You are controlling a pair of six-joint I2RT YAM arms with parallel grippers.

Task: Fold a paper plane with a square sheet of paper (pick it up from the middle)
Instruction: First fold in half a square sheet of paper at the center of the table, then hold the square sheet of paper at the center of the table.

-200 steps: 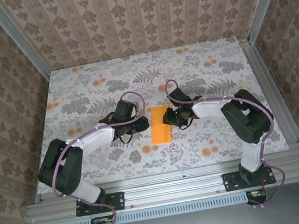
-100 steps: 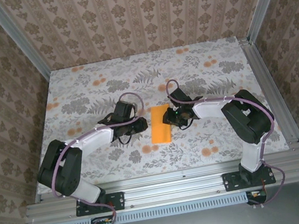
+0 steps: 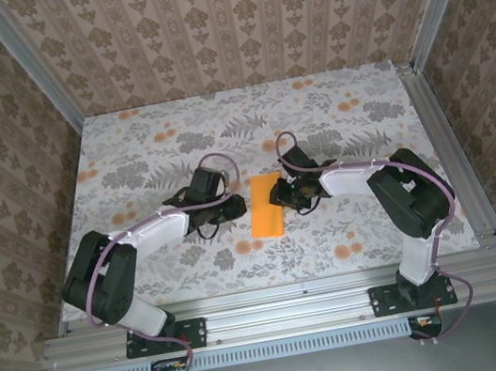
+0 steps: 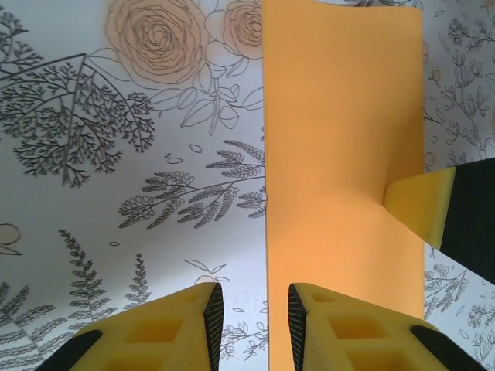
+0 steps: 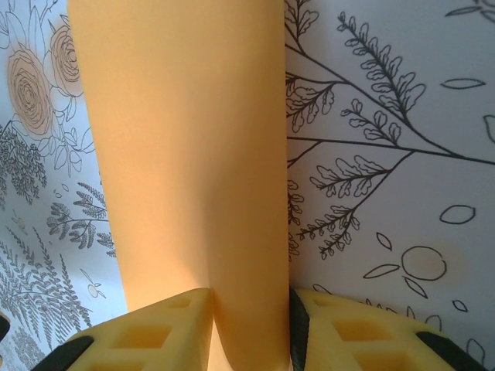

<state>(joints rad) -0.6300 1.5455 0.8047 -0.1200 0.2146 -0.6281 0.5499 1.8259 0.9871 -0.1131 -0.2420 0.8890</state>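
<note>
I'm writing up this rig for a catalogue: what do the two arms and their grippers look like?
Both arms have black joints and white link covers, each trailed by a looping purple cable. The left gripper and right gripper carry yellow foam-like pads with square recesses, on black finger backing.

The worktop wears a pale cloth printed with grey ferns, leaves and small orange flower blotches. Close up, an outlined peach rose and a dark fern sprig show on it. Patterned brown-beige wallpaper rises behind and to both sides. Aluminium framing rails run along the near edge.
</note>
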